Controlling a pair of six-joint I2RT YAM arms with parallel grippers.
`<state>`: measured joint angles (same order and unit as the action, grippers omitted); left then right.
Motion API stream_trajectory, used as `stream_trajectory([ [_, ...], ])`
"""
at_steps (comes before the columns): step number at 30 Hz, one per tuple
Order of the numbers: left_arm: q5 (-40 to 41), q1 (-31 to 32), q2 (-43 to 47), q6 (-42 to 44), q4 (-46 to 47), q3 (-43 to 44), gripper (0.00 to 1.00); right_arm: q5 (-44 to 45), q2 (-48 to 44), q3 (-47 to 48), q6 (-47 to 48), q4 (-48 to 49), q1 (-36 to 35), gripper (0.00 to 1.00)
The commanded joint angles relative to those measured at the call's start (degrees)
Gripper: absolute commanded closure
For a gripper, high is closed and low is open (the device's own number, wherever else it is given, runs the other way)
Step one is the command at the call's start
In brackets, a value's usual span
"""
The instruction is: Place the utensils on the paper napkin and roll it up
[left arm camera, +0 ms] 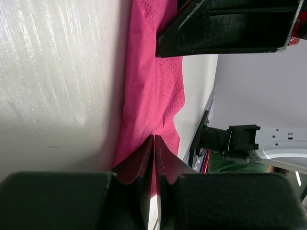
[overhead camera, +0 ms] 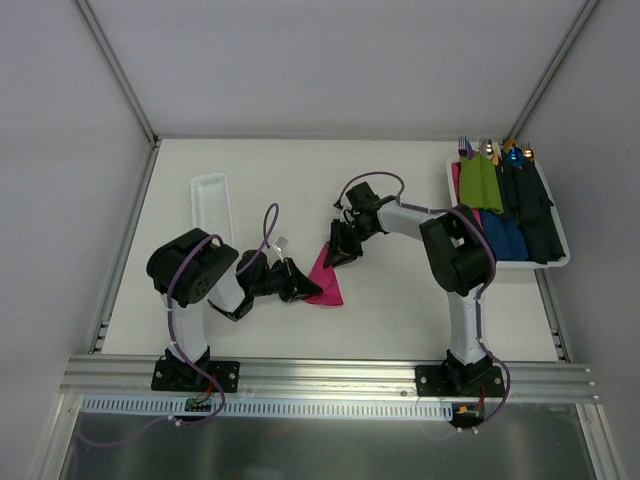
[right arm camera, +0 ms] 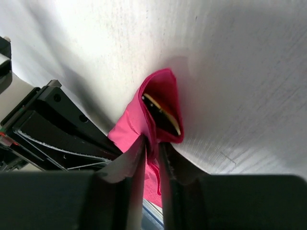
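Left fingers (left arm camera: 136, 165) are pressed together, pinching the napkin (left arm camera: 148, 72) at its edge. Right fingers (right arm camera: 128, 167) pinch the napkin's folded end, with a gold utensil (right arm camera: 164, 116) tucked inside. From above, the napkin lies mid-tabletop (overhead camera: 400, 300) between both arms.

You have nothing to read here: no text, label, brand, number or sign is legible in any of the three views. The napkin (left arm camera: 148, 86) carries only an embossed dot texture (plain pink, unprinted), and the top view is too small to show fine marking.
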<state>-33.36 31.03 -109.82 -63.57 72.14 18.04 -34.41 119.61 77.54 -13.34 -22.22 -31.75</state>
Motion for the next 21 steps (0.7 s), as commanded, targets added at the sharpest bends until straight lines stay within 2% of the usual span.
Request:
stream_trajectory([
  [1, 4.6, -0.6, -1.4, 3.3, -7.2, -2.1, 0.93, 6.5, 5.4, -1.2, 0.8, -1.4, -0.1, 0.82],
  [2, 4.6, -0.6, -1.3, 3.3, -7.2, -2.1, 0.93, 5.5, 5.5, -1.1, 0.9, -1.1, 0.2, 0.89],
  [5, 4.6, -0.6, -1.1, 3.4, -7.4, -2.0, 0.93, 3.1, 6.2, -1.0, 1.0, 0.1, 0.9, 1.00],
  [11, 4.5, -0.6, 0.5, 3.2, -6.2, -2.6, 0.90, -3.6, 4.9, -2.6, 0.8, 5.3, 2.0, 1.00],
  [15, 3.7, -0.6, 4.9, 4.2, -4.7, -3.5, 0.73, -6.8, 1.9, -4.5, 1.1, 9.4, 2.2, 1.00],
  [16, 3.6, -0.7, 6.4, 4.6, -5.9, -3.5, 0.65, -7.3, 1.2, -4.9, 1.0, 10.6, 2.3, 1.00],
  [19, 3.3, -0.6, 13.9, 7.5, -10.4, -2.8, 0.58, -9.0, -0.8, -5.6, 1.0, 12.5, 2.4, 1.00],
  [21, 3.8, -0.8, 21.3, 10.6, -17.7, -2.1, 0.55, -10.5, -1.7, -5.9, 1.0, 13.5, 2.7, 1.00],
])
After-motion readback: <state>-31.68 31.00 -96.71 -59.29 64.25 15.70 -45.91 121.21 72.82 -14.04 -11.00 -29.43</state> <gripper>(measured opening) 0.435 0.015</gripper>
